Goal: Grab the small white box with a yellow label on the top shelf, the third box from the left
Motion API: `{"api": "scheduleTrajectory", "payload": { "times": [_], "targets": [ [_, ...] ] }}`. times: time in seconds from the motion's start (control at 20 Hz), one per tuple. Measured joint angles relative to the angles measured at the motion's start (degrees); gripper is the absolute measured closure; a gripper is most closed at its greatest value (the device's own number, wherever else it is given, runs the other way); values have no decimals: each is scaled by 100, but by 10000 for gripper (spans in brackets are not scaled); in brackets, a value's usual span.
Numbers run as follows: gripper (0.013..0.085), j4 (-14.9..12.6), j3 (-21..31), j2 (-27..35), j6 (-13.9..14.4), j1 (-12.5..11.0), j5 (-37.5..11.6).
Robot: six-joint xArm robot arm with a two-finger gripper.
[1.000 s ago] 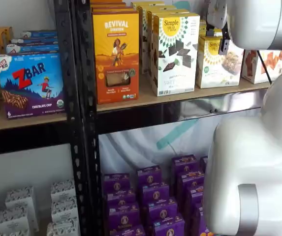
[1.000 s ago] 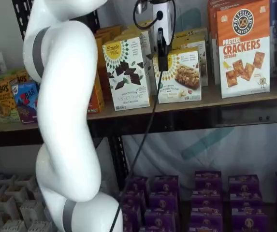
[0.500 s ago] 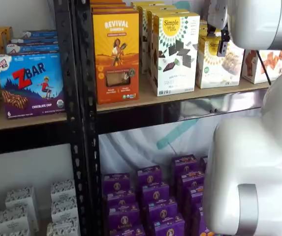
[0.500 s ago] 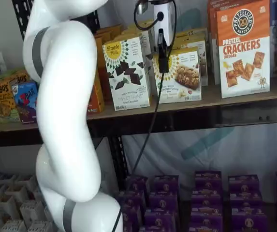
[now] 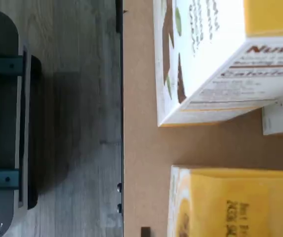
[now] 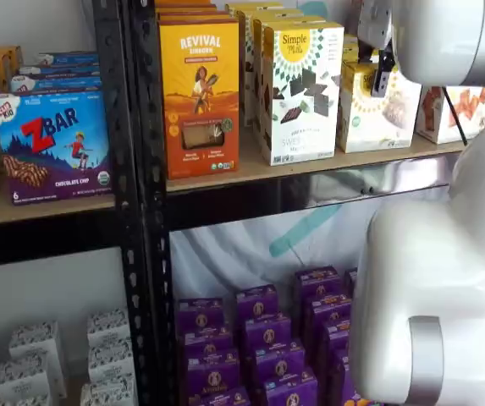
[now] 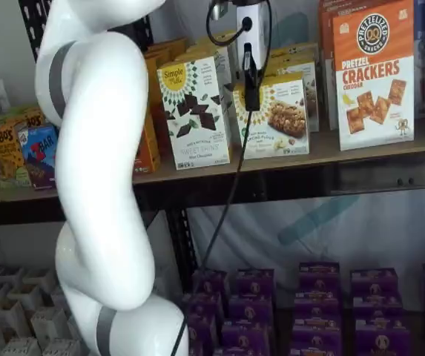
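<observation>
The small white box [image 6: 376, 114] with its yellow sunburst label stands on the top shelf [image 6: 225, 173], and both shelf views show it [image 7: 277, 119]. My gripper [image 7: 251, 102] comes down from above at the box's upper front-left corner. Only one black finger [image 6: 383, 80] shows, side-on against the box, so no gap can be seen. I cannot tell whether the finger touches the box. In the wrist view a yellow box top [image 5: 232, 202] lies on the tan board of the top shelf [image 5: 141, 138]; a dark fingertip shows at the bottom edge.
A taller white box with dark squares [image 6: 301, 89] stands close beside the small one, then an orange Revival box [image 6: 200, 93]. A pretzel crackers box [image 7: 373, 74] is on the other side. Purple boxes [image 6: 259, 338] fill the level below. My white arm [image 7: 101, 185] and cable [image 7: 227, 193] hang in front.
Hardly anything: the gripper stays at the same spot over the small white box, and the box's front has shifted only by a trifle.
</observation>
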Motion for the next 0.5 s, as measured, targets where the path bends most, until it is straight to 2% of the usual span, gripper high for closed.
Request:
{"api": "scheduleTrajectory", "payload": {
  "times": [0.05,0.2,0.35,0.5],
  "targets": [
    [490,8,-12,5,-5,-7,9],
    [490,12,-46,19,-13,-18,39],
    [570,24,-73,29,-21,-32,71],
    [570,17,-56,14,-29,-38,55]
  ]
}}
